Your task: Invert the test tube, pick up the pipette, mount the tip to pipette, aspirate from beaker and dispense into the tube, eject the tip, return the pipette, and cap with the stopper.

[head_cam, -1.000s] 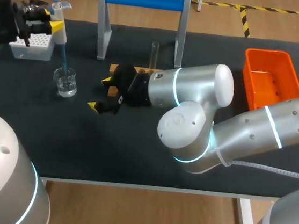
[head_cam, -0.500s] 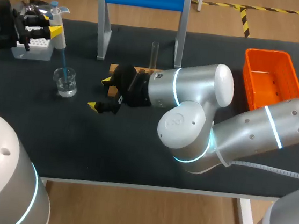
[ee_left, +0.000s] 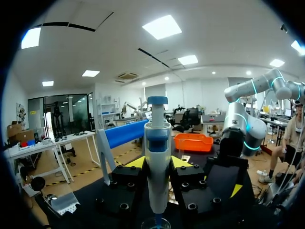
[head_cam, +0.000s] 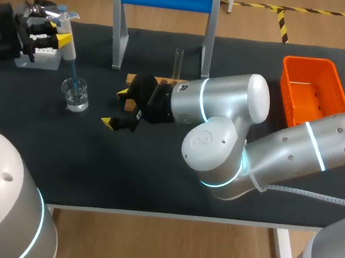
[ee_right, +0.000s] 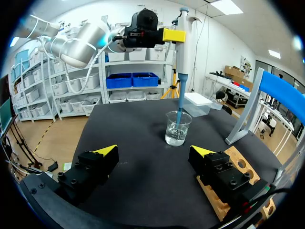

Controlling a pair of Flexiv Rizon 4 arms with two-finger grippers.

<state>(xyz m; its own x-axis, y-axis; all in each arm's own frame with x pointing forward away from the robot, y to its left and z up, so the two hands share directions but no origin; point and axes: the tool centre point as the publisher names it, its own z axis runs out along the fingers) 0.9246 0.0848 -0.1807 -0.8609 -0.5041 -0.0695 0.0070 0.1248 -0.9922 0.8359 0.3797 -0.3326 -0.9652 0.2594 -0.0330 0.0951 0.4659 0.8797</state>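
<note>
My left gripper [ee_left: 157, 164] pinches the pipette [ee_right: 184, 43], its blue tip [ee_right: 179, 107] down in the beaker [ee_right: 177, 130]; my right gripper [ee_right: 153, 150] hangs spread wide nearby.

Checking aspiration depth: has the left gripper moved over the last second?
Yes. The left gripper has come down with the pipette, closer to the beaker, and hides more of the white tip rack.
</note>
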